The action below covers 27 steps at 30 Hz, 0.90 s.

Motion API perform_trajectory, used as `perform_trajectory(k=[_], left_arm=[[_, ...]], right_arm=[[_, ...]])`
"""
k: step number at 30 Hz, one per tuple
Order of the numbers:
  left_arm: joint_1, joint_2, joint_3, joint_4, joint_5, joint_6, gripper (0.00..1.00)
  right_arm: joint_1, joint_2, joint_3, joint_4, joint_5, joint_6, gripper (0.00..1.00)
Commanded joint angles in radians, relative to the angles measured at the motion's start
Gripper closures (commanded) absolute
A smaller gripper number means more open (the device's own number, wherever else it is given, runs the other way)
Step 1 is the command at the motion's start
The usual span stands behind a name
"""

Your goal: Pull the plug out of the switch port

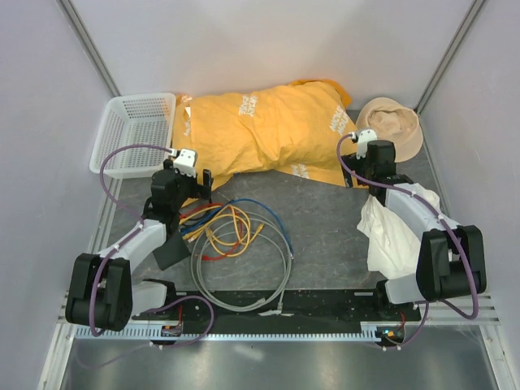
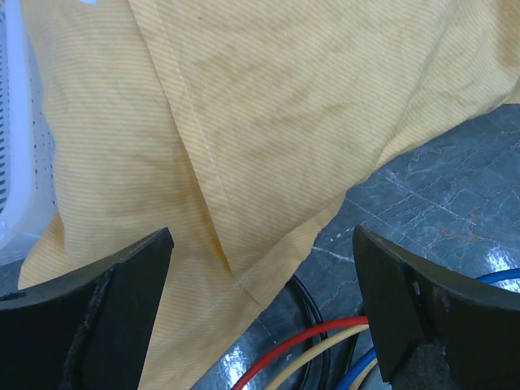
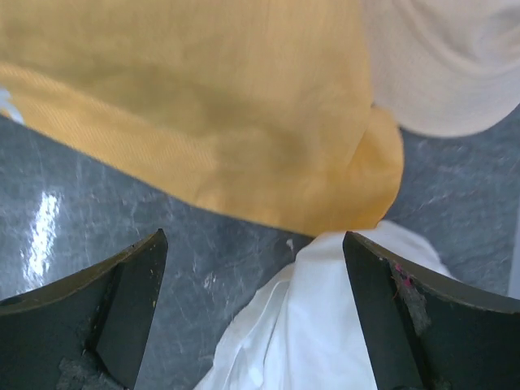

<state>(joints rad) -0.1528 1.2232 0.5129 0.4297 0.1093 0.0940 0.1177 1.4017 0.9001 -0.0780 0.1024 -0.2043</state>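
Left end effector (image 2: 262, 236) and right end effector (image 3: 253, 237), both spread, face yellow cloth (image 1: 268, 130) overlapping cables (image 1: 236, 236).

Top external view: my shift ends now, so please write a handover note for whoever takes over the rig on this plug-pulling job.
Left gripper: open, empty, at the yellow cloth edge, by the cables.
Right gripper: open, empty, over the gap between the yellow cloth and the white cloth.
Job's things: yellow plugs can be made out at the cable ends. The coloured cables run toward a dark object, likely the switch, beside the left arm.
Done: nothing evident.
Left: find the port, grip the plug, pull it out.
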Motion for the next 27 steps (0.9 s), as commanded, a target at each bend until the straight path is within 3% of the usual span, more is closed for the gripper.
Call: perform_trajectory(k=[1,4,8,12,15,21,24,25,27], left_arm=[[-0.004,-0.007,0.012,-0.022,-0.003,-0.045,0.01],[-0.004,-0.017,0.021,-0.026,-0.022,-0.040,0.01],[-0.004,-0.030,0.102,-0.064,0.030,-0.039,0.01],[-0.004,-0.036,0.270,-0.199,0.041,-0.040,0.01],[-0.001,-0.041,0.385,-0.307,-0.034,-0.025,0.02],[0.128,-0.044,0.472,-0.653,0.009,-0.129,0.02],[0.153,-0.085,0.454,-0.735,0.027,-0.111,0.02],[0.182,-0.096,0.450,-0.755,0.042,-0.096,0.03],[0.191,-0.122,0.441,-0.810,0.064,-0.048,0.06]], right_arm=[[0.000,0.046,0.043,-0.089,0.026,0.020,0.02],[0.002,0.084,0.118,-0.112,0.007,0.019,0.02],[0.000,0.158,0.244,-0.219,-0.183,0.014,0.02],[-0.001,0.206,0.341,-0.243,-0.375,0.152,0.02],[0.016,0.204,0.385,-0.224,-0.481,0.198,0.02],[0.201,0.195,0.421,-0.256,-0.408,0.056,0.02],[0.263,0.216,0.407,-0.250,-0.423,0.055,0.11],[0.276,0.229,0.410,-0.246,-0.441,0.055,0.21],[0.316,0.278,0.431,-0.240,-0.449,0.057,0.30]])
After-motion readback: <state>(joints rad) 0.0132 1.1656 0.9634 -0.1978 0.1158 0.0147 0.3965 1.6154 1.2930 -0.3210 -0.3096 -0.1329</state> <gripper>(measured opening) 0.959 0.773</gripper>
